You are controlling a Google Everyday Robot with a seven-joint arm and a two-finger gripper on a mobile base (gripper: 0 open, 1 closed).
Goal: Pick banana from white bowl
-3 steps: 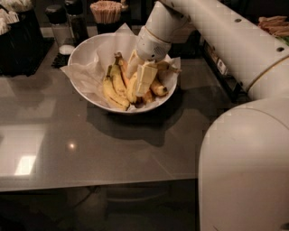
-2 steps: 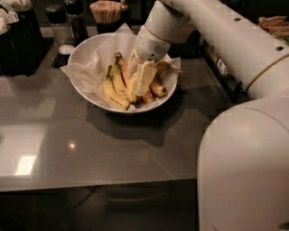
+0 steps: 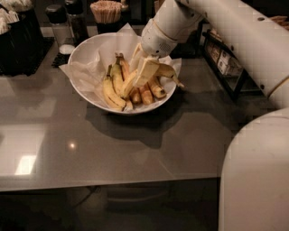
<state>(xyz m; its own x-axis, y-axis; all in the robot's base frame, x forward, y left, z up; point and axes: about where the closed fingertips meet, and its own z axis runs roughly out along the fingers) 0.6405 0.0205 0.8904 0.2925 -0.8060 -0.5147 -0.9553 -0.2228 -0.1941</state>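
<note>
The white bowl [image 3: 86, 44] with its crinkled paper liner [image 3: 83, 72] stands at the back of the grey table. Several bananas lie in it. My gripper [image 3: 142, 70] reaches down into the bowl's right half, its cream fingers [image 3: 147, 71] closed around the long curved banana [image 3: 166, 71]. That banana's stem end sticks out right over the bowl's rim. Shorter yellow bananas [image 3: 113, 90] lie to the left of the gripper and stubby orange-tinted ones [image 3: 145, 94] just below it.
A cup of wooden sticks [image 3: 107, 11] and shaker bottles [image 3: 58, 22] stand behind the bowl. Dark containers [image 3: 18, 40] sit at the back left, a dark rack [image 3: 226, 58] to the right. My white arm and body [image 3: 257, 180] fill the right side.
The gripper has risen slightly and shifted right. The long banana's stem end now sticks out over the bowl's right rim.
</note>
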